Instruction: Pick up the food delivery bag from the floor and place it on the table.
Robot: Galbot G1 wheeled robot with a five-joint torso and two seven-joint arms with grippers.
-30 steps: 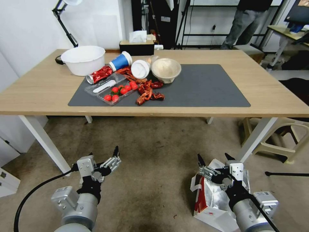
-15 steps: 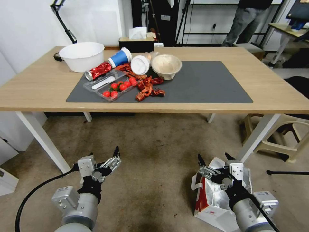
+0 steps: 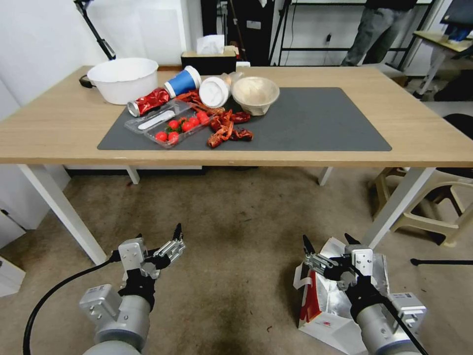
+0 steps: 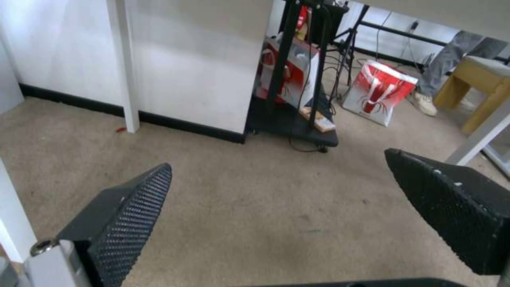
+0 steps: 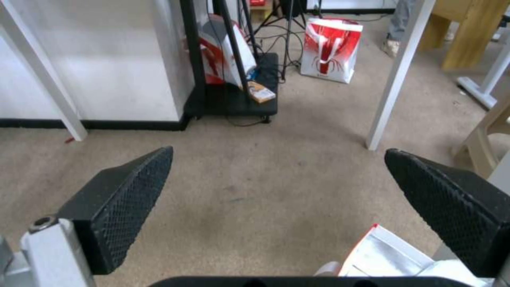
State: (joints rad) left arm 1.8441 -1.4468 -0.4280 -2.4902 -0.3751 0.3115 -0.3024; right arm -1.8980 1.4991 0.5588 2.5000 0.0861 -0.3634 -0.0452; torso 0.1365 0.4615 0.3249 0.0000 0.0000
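I see my right gripper [image 3: 329, 242] hovering spread above the bag [image 3: 322, 301] on the floor [image 3: 236, 236] at five o'clock, left gripper [image 3: 158, 235] spread at seven.

White wall [image 3: 44, 34], stained beige carpet [image 3: 236, 222], black shelving rack [image 5: 223, 59], beige stool [image 3: 433, 207]

The food delivery bag [image 3: 327, 301] stands on the floor [image 3: 236, 231] at the robot's right, before the counter [image 3: 59, 133] (near its right leg), under the right end effector [image 3: 329, 242].
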